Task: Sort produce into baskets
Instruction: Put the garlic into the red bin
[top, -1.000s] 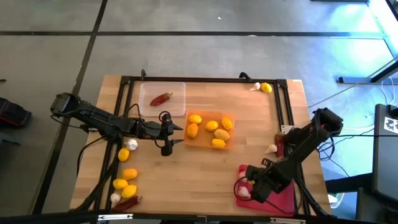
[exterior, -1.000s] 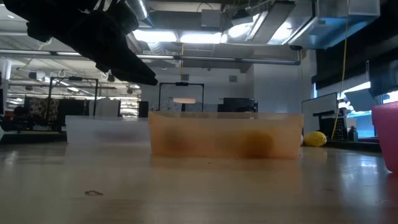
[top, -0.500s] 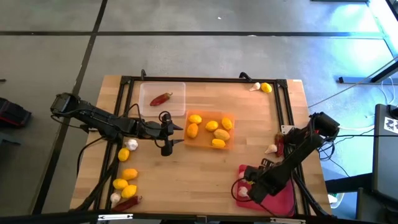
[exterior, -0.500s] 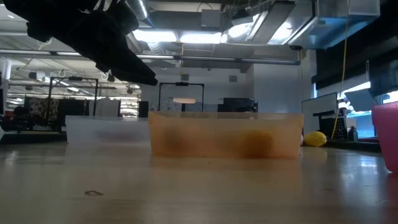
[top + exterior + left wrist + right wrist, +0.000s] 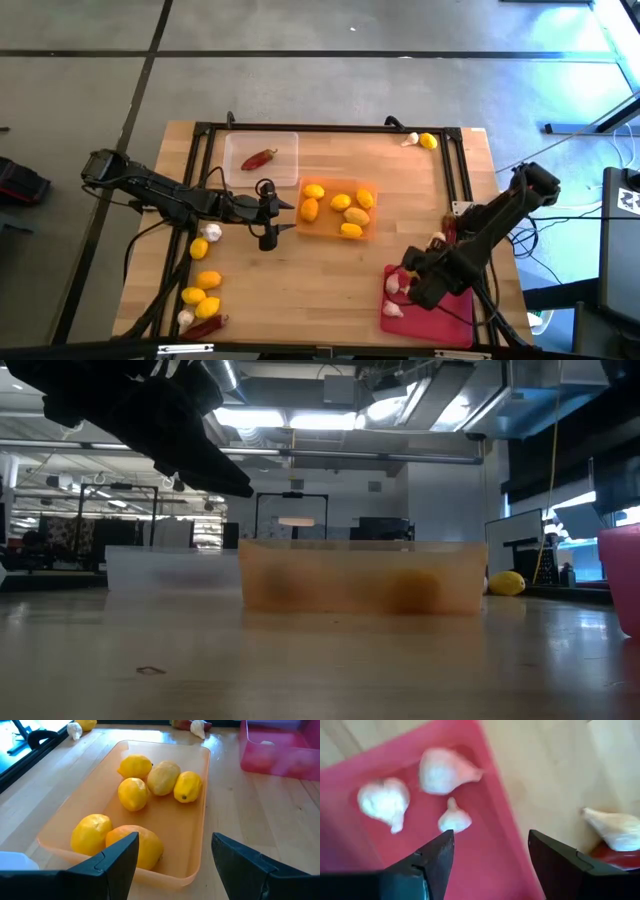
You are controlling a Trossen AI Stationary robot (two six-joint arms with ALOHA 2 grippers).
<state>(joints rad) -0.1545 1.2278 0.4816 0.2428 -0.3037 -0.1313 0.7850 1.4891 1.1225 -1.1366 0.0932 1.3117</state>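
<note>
Here, my right claw [image 5: 412, 283] hung empty, fingers apart, over the red-pink plastic tray [image 5: 350, 865] holding three whitish garlic bulbs [image 5: 443, 771]. My left claw [image 5: 170, 851], fingers also spread, waited beside the orange plastic tray [image 5: 369, 230] of yellow oval lemons [image 5: 133, 793] and two larger mango-like fruits mid-table [image 5: 300, 280].

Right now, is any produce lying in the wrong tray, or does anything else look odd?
Nothing is missorted: the orange tray holds only lemons and two larger mango-like fruits, the red-pink tray only garlic bulbs, and the clear tray one chili pepper. Much produce still lies loose on the table, unsorted.
</note>
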